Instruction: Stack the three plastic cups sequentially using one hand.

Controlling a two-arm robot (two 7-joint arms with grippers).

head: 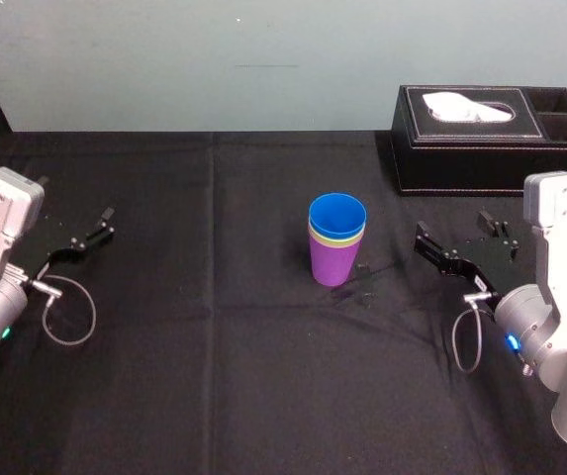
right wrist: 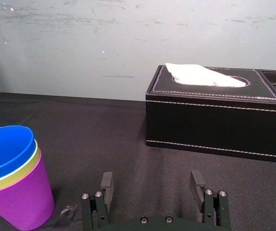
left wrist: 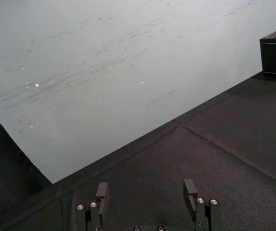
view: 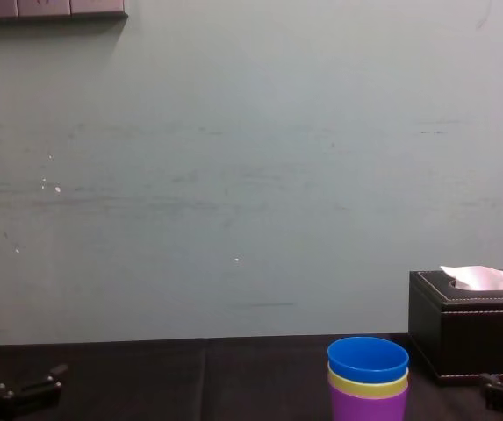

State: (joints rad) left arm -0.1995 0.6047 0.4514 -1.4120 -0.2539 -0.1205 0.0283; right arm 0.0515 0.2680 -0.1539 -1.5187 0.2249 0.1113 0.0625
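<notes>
Since the cups are nested, the task looks done. In the head view the blue cup [head: 337, 212] sits in the yellow-green cup [head: 336, 238], which sits in the purple cup [head: 334, 265], upright mid-tabletop [head: 214, 376].

In the left wrist view the left tool [left wrist: 146, 188] is spread wide, empty and parked well apart.

In the right wrist view the right tool [right wrist: 151, 181] gapes empty near the cups.

In the chest view the cups stand straight near the tissue box [view: 466, 342].

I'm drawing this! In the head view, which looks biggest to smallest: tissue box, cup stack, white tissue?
1. tissue box
2. cup stack
3. white tissue
The box sits farther back, yet looks biggest.
</notes>
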